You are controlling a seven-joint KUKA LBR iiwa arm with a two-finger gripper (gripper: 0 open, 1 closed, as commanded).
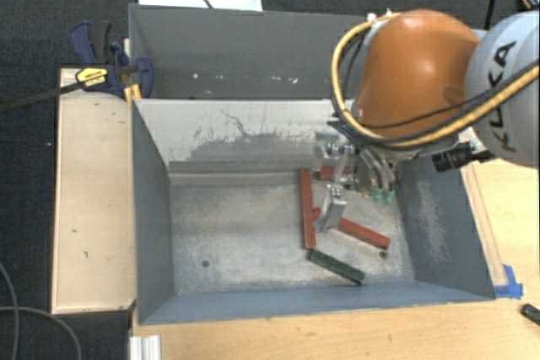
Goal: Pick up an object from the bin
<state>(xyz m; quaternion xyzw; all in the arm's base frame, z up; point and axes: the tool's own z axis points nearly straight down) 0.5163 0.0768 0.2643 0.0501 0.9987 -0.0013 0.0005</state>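
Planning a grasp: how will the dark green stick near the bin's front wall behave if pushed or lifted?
The dark green stick looks straight and thin, so probably stiff and light. Lying flat on the bin floor, it would likely slide rather than tip. One end is close to a red stick, which a push might nudge.

Soft, even light leaves a pale sheen on the far wall of the bin.

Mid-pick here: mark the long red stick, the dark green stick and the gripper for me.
long red stick [305, 206], camera view, middle of its length.
dark green stick [336, 266], camera view, middle of its length.
gripper [333, 211], camera view, its lower end.
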